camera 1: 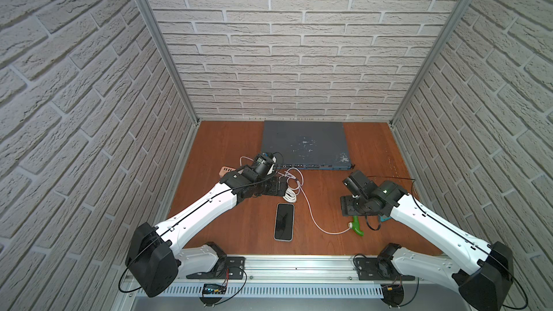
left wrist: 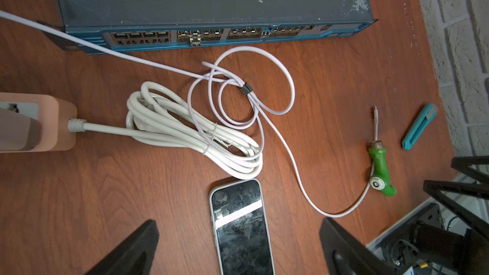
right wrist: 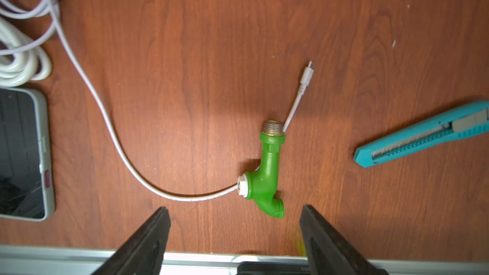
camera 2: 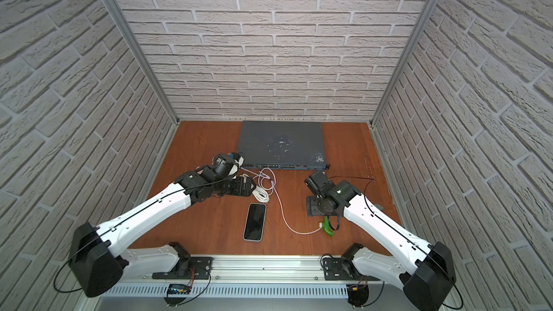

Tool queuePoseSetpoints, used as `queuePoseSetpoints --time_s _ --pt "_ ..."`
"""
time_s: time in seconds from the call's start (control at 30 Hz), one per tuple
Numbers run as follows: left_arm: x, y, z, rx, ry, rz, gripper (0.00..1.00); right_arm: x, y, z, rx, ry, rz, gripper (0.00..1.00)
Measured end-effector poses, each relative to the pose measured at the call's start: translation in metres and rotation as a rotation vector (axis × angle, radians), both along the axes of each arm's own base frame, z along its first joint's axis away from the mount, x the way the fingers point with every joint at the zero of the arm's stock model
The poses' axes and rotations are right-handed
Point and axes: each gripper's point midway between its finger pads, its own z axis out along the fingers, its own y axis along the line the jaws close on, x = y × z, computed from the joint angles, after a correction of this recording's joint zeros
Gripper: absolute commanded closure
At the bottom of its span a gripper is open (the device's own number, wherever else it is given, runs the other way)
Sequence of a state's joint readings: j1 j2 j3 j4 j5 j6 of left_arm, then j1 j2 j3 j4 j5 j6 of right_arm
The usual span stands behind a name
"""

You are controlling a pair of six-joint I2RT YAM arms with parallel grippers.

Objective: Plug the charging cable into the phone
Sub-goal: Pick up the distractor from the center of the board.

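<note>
Your left gripper (left wrist: pixel 239 223) hangs wide open and empty above the 12 o'clock end of the phone (camera 1: pixel 283 221). Your right gripper (right wrist: pixel 234 207), also open and empty, hovers by the charging cable (right wrist: pixel 105 117), which passes under a green fitting (right wrist: pixel 267 170) at the phone's 3 o'clock.

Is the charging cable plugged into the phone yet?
Out. Its plug lies loose beside the green fitting, apart from the phone.

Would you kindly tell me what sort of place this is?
Likely a robot test booth rather than a real room: brick-pattern panels on aluminium posts, and a left arm and right arm mounted on a metal rail.
</note>
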State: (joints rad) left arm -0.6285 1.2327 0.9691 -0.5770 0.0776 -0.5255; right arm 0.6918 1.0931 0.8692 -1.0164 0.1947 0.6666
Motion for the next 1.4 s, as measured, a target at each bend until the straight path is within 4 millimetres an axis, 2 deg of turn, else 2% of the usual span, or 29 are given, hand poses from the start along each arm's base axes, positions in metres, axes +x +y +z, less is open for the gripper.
queuePoseSetpoints --time_s 0.3,0.53,0.7,1.0,1.23,1.4 --pt "0.0 0.0 0.0 0.006 -0.007 -0.001 0.02 -0.017 -0.023 -0.04 -0.115 0.081 -0.148 0.25" --pt "-0.001 -0.002 0.0 0.007 -0.007 -0.014 0.02 -0.011 -0.024 -0.062 -0.177 0.112 -0.19 0.3" --pt "-0.001 -0.002 0.0 0.01 -0.009 -0.021 0.02 -0.002 -0.026 -0.079 -0.148 0.128 -0.235 0.32" --pt "-0.004 0.0 0.0 0.016 -0.01 -0.029 0.02 0.008 -0.021 -0.092 -0.079 0.148 -0.253 0.41" --pt "-0.007 0.003 0.004 0.013 -0.015 -0.029 0.02 0.008 -0.029 -0.102 -0.054 0.168 -0.28 0.48" --pt "-0.009 0.004 0.004 0.017 -0.01 -0.028 0.02 0.012 -0.028 -0.103 -0.028 0.164 -0.277 0.61"
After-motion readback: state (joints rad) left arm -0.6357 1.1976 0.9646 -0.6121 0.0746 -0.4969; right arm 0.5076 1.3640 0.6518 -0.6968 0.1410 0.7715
